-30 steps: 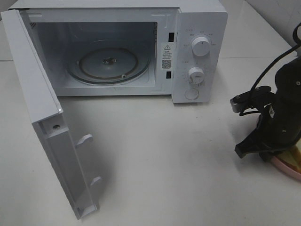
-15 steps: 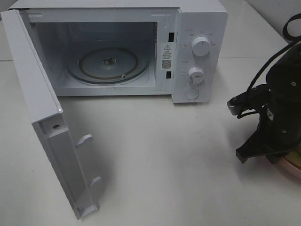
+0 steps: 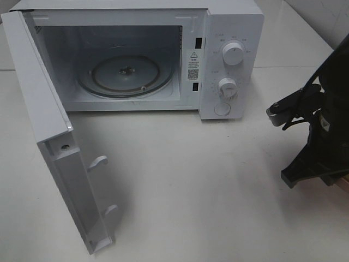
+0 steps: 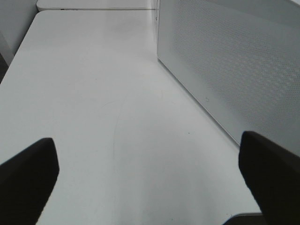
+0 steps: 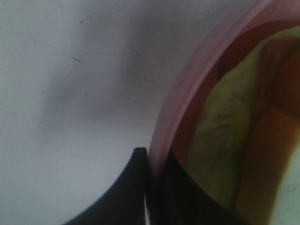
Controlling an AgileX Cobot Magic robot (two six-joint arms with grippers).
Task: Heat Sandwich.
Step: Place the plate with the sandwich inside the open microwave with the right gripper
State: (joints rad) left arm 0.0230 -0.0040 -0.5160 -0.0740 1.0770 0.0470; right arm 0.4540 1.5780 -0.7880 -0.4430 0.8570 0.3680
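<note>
Left gripper (image 4: 147, 157): fingers spread wide, holding nothing.
Microwave (image 3: 234, 33): door (image 3: 49, 136) swung open, turntable (image 3: 125, 73) bare.
Right gripper (image 5: 151, 161): pinching the rim of the pink plate (image 5: 187, 89) at the far right, well apart from the microwave; the sandwich (image 5: 220, 122) lies on the plate.
Judged done: door open, plate gripped.
Left: carry in, shut door, heat.

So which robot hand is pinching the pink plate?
The right gripper: its jaws are shut on the rim of the pink plate. The left gripper hangs wide open over the table, holding nothing.
</note>
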